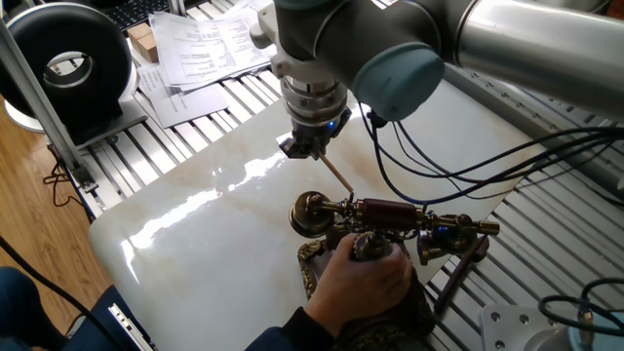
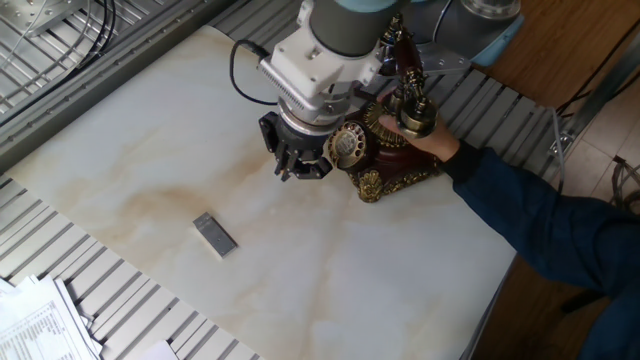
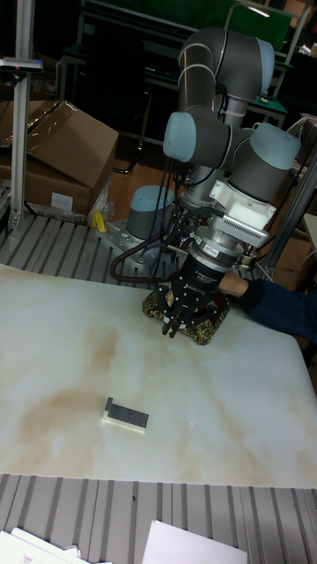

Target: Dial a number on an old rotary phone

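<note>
One thin pale wooden stick is what your gripper has closed on; the fingers pinch its upper end and the rest slants down and away toward the old rotary phone. You can see the free tip pointing at the phone in one fixed view, just short of the nearer brass cup of the handset, though whether it touches anything cannot be told. In the other fixed view the gripper sits just beside the phone's round dial, on the side facing the open marble, with the dial face tilted toward it.

So the phone lies directly along the stick's long axis from your tool, and that line is what the coming move likely depends on: the tip has to reach a finger hole, then sweep round the dial's centre.

A person's hand grips the phone's base from the far side of the phone, steadying it. Well away from the phone, across the marble tabletop, lies a small grey block.
</note>
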Robot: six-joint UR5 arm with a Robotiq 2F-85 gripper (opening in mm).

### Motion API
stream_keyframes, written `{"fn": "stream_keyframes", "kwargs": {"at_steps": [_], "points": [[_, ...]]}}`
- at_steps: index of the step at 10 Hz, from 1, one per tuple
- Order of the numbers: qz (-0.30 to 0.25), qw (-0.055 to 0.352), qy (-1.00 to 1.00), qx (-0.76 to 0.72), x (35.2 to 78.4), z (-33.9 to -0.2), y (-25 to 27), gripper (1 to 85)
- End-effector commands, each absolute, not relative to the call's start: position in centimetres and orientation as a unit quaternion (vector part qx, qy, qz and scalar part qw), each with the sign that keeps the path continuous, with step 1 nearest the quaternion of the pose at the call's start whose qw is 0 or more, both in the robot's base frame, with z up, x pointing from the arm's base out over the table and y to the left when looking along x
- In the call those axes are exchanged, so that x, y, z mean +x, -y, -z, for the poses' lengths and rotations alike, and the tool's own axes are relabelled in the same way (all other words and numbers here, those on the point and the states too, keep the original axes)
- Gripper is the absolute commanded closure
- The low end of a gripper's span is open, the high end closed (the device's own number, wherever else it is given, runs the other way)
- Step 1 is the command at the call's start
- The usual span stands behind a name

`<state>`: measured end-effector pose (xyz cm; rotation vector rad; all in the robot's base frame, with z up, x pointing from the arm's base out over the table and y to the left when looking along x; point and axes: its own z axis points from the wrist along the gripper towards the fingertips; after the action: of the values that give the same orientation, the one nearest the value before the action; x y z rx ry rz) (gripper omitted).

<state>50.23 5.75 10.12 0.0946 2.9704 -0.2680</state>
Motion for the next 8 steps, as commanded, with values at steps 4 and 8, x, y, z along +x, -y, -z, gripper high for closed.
{"fn": "stream_keyframes", "kwargs": {"at_steps": [4, 8], "points": [[0.074, 0.06, -0.995, 0.038, 49.1, -9.9, -6.6, 84.3], [0.065, 0.069, -0.995, 0.03, 49.9, -9.7, -7.0, 84.3]]}}
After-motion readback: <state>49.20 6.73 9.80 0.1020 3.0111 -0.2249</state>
